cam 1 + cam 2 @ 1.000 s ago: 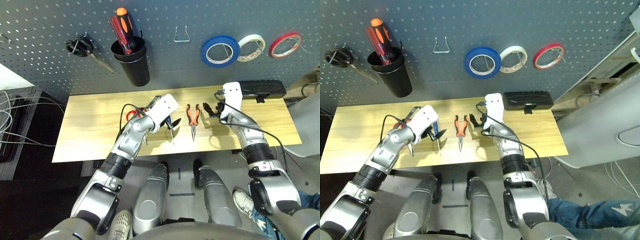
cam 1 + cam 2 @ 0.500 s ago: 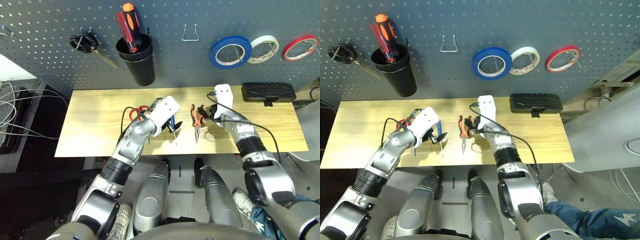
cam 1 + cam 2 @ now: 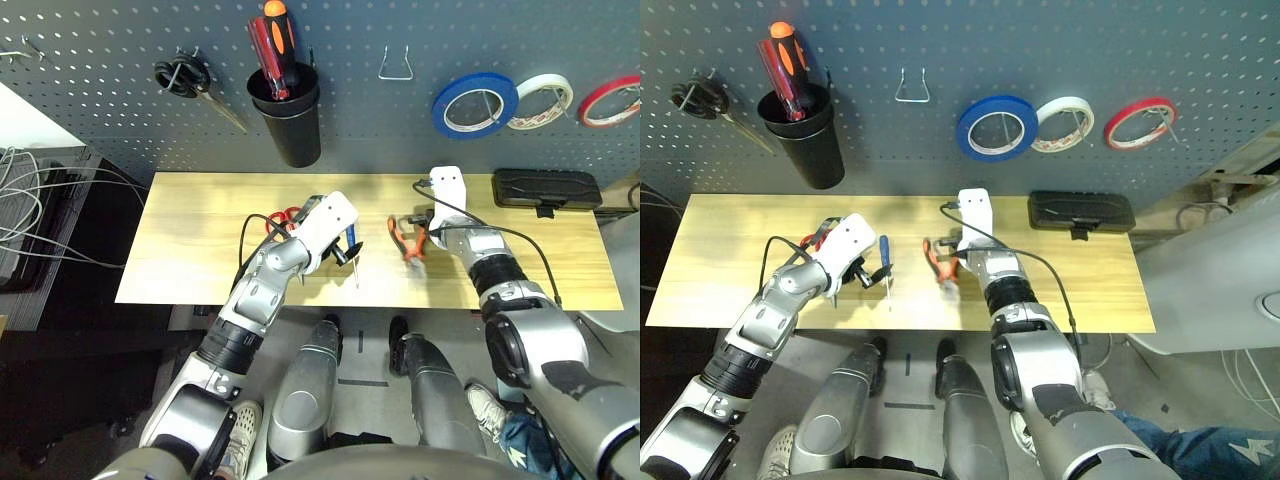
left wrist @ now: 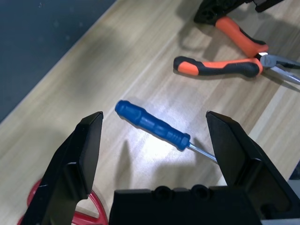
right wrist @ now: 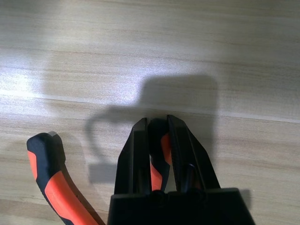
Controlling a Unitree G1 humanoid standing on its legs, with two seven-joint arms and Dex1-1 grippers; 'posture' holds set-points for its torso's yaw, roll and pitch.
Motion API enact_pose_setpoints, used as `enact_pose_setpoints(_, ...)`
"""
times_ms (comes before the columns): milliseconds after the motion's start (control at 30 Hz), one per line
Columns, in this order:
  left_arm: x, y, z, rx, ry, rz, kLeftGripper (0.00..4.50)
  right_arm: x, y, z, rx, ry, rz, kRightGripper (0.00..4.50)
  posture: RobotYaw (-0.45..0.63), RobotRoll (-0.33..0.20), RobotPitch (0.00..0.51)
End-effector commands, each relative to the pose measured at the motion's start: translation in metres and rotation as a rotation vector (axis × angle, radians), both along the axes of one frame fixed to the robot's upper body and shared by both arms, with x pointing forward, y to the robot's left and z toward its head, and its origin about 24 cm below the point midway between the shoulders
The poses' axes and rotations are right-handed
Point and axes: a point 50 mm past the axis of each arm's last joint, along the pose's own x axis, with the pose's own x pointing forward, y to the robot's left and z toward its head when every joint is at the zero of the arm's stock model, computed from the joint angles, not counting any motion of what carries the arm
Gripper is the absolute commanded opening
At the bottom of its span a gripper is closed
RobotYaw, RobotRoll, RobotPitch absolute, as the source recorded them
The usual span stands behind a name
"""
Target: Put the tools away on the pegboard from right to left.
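Observation:
My right gripper (image 5: 157,123) is shut on one orange-and-black handle of the pliers (image 3: 402,238); the other handle (image 5: 50,182) sticks out to the side over the wooden table (image 3: 200,250). The left gripper (image 4: 154,116) hangs open just above the small blue-handled screwdriver (image 4: 152,125), which lies flat. Behind that gripper lie the red-handled scissors (image 3: 281,217), partly hidden by the arm. The blue tape ring (image 3: 474,104) hangs on the pegboard (image 3: 100,120).
On the pegboard hang a white tape ring (image 3: 541,97), a red tape ring (image 3: 611,99), an empty wire hook (image 3: 397,66), black-handled scissors (image 3: 188,81) and a black cup (image 3: 290,128) holding large screwdrivers. A black case (image 3: 545,187) lies at the table's back right.
My right gripper moved left from its place beside the pliers and shut on one handle, and the pliers have shifted. The left gripper has stayed open over the screwdriver. The camera shifted.

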Motion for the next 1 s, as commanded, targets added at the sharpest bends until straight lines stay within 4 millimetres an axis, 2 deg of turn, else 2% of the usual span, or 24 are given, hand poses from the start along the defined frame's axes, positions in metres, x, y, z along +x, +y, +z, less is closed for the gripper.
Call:
enact_pose_setpoints(33, -0.003, 0.003, 0.002, -0.062, -0.050, -0.005, 4.50, -0.008, -0.002, -0.002, 0.069, 0.026, 0.024, 0.41, 0.20, 0.000, 0.325)
enact_pose_setpoints(167, -0.008, 0.010, 0.017, -0.141, -0.186, 0.004, 4.50, -0.019, 0.001, 0.019, 0.139, -0.054, 0.099, 0.41, 0.19, 0.000, 0.306)
enact_pose_setpoints(400, -0.018, 0.022, 0.035, -0.237, -0.337, 0.055, 4.50, -0.039, 0.013, 0.051, 0.159, -0.233, 0.251, 0.41, 0.17, 0.000, 0.289)
enact_pose_setpoints(700, -0.025, 0.018, 0.049, -0.318, -0.480, 0.021, 4.50, -0.037, 0.022, 0.095, 0.078, -0.558, 0.344, 0.41, 0.17, 0.000, 0.291)
enact_pose_setpoints(1000, -0.027, 0.026, 0.068, -0.350, -0.660, 0.007, 4.50, -0.040, 0.037, 0.154, 0.097, -0.875, 0.418, 0.41, 0.16, 0.000, 0.292)
